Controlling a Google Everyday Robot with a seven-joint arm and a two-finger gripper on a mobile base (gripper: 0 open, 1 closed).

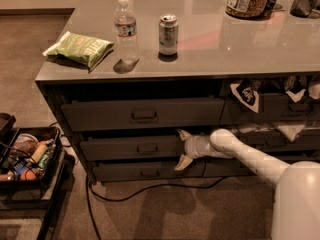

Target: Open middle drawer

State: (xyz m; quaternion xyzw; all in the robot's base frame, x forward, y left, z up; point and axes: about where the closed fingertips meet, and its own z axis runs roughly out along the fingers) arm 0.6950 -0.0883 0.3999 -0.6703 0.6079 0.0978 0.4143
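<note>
The white hand [184,149] is spread apart, straddling the right end of the wide dark grey metal middle drawer [130,148], which stretches away to its left. Pulling so far off-centre could skew and jam the drawer, or the hand may slip off.

Dim warm light, countertop [215,51] glare, gripper [181,148] at shadowed middle drawer [125,149]
</note>
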